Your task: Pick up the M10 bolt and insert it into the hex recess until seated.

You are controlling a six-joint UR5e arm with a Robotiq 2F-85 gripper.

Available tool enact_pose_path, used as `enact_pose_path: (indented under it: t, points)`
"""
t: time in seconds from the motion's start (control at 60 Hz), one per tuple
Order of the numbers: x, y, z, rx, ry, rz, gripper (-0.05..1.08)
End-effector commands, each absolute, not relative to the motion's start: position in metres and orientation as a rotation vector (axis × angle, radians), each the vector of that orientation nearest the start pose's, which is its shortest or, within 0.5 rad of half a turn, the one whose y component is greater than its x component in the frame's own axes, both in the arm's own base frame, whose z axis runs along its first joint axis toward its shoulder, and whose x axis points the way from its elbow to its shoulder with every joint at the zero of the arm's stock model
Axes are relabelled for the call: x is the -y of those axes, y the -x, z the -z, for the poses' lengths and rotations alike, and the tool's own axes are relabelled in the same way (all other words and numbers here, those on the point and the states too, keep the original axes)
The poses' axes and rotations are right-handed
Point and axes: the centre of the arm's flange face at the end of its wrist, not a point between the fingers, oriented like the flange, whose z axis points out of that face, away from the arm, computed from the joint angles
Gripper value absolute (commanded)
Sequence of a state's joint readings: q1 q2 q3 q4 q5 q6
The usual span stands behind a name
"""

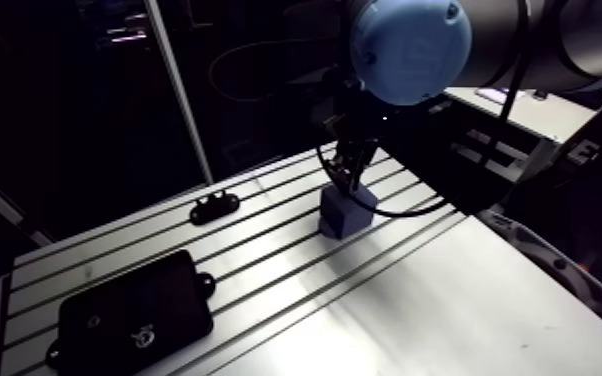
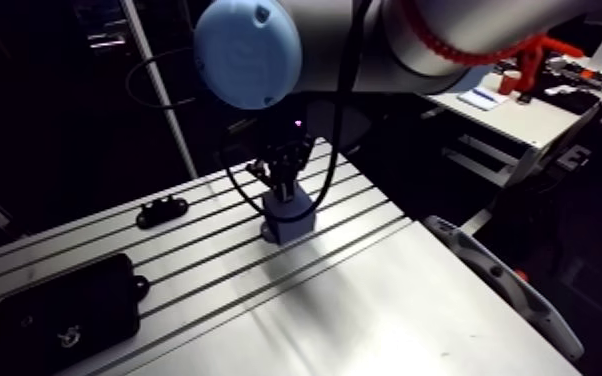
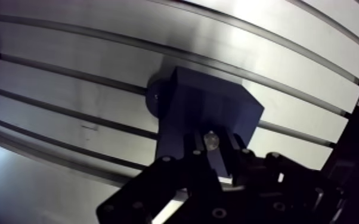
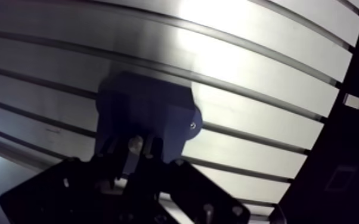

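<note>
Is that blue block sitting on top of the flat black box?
No, the blue block stands on the slotted table, well apart from the black box.

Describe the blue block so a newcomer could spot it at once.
On the slotted aluminium table, look below the robot's hand, which grips a bolt. The blue block stands right under it. It alone is blue and boxy; the case and small bracket nearby are flat and black.

The table (image 3: 68, 77) has a brushed metal sheen, the blue block (image 3: 212, 107) looks matt plastic, the bolt (image 3: 211, 139) shiny metal.
</note>
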State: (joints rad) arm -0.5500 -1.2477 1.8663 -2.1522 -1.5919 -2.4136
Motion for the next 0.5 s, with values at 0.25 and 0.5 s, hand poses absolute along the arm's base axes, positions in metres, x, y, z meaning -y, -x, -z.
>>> enact_pose_path:
  t: [0.25, 0.5]
  points:
    - [-0.1763, 0.5381, -0.2346, -3.044, 0.587, 0.019, 0.71]
    - [-0.177, 0.5391, -0.2344, -3.033, 0.643, 0.02, 0.71]
